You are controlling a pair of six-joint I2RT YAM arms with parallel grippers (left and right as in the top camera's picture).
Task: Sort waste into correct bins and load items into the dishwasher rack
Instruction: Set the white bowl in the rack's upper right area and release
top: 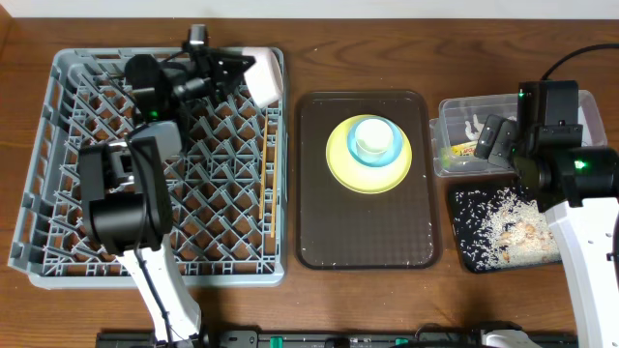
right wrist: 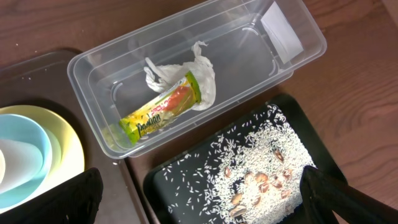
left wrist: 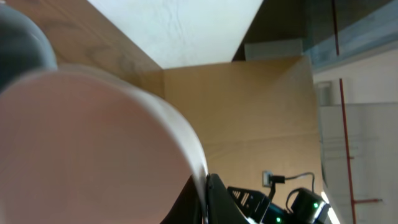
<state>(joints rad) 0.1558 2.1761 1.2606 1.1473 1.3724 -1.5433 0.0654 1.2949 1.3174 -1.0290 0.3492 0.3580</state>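
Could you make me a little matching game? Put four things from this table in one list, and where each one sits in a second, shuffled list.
Things:
1. snack wrapper
2. rice scraps
3. light blue bowl
4. white bowl

Places:
A. on the yellow plate
B. in the left claw, over the rack
C. in the clear tub
D. on the black tray

Pairs: 1-C, 2-D, 3-A, 4-B

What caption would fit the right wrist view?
Snack wrapper and tissue in the clear tub, rice scraps on the black tray beside it.
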